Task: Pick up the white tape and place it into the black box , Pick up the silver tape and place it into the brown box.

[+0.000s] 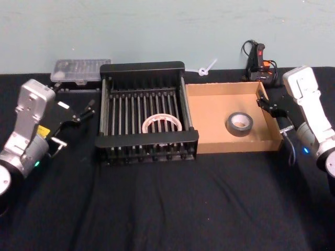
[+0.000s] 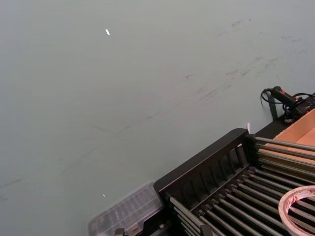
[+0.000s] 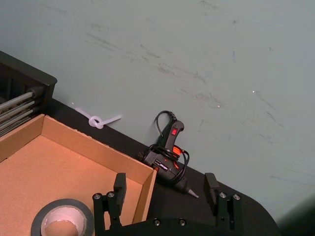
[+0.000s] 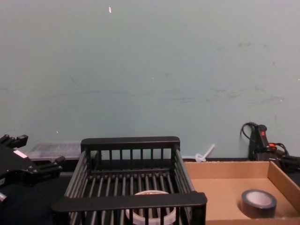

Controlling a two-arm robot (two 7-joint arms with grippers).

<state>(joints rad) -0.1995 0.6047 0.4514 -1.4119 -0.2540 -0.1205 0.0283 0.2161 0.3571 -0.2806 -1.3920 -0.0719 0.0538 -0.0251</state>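
The white tape (image 1: 162, 124) is seen lying flat on the barred bottom of the black box (image 1: 147, 68), toward the box's near wall and a little right of its middle; faint reddish marks can be made out on its inner ring. The black box is placed near the far edge of the table (image 1: 167, 209), roughly at its centre. The brown box (image 1: 230, 145) is set just beside the black box on its right, the two side walls touching or nearly so. The silver tape (image 1: 239, 124) is found lying flat on the floor of the brown box, in its right half and near the near wall.

The left gripper (image 1: 78, 114) is held above the table to the left of the black box, apart from it, with its fingers spread and nothing between them. The right gripper (image 1: 268, 105) is held at the right wall of the brown box, near its far right corner; in the right wrist view its fingers (image 3: 119, 186) are shown parted and empty, one on each side of that corner.

A clear plastic case (image 1: 81, 70) is seen at the far edge of the table behind the left gripper. A black glue gun (image 1: 259, 61) with its cord is seen at the far right corner, and a white cable tie (image 1: 206, 68) lies between it and the black box.
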